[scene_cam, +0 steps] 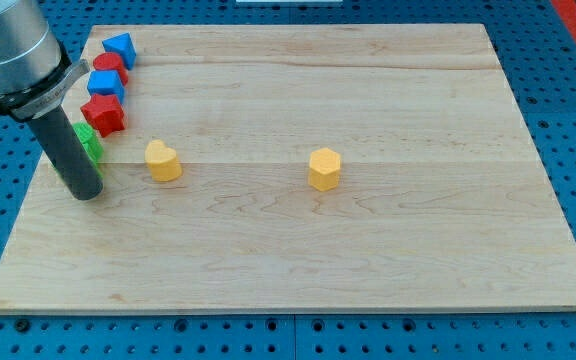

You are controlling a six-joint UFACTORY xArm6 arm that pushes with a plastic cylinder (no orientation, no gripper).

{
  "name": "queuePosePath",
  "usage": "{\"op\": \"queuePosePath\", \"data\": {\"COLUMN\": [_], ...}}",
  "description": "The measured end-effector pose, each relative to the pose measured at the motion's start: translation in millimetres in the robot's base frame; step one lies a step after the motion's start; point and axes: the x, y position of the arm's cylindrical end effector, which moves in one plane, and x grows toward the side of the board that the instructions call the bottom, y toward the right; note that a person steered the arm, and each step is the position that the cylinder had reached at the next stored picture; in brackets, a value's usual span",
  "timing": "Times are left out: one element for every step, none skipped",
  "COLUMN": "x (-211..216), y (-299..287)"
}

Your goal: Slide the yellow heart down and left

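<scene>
The yellow heart [162, 160] lies on the wooden board [388, 260], left of the middle. My tip [87, 193] rests on the board at the view's left, to the left of and slightly below the heart, with a clear gap between them. The rod partly hides a green block [91, 143] just above the tip; its shape cannot be made out.
A yellow hexagon block [324, 168] sits near the board's middle. Up the left edge lie a red star-like block [103, 114], a blue block [106, 83], a red block [109, 64] and a blue triangle [120, 47]. Blue pegboard surrounds the board.
</scene>
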Motion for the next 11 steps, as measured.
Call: {"op": "queuePosePath", "data": {"x": [4,4,13,8,-36,-88,-92,-92,-81,-66,-52], "y": [3,19,52,121,157,154,115,76,72,72,72]}}
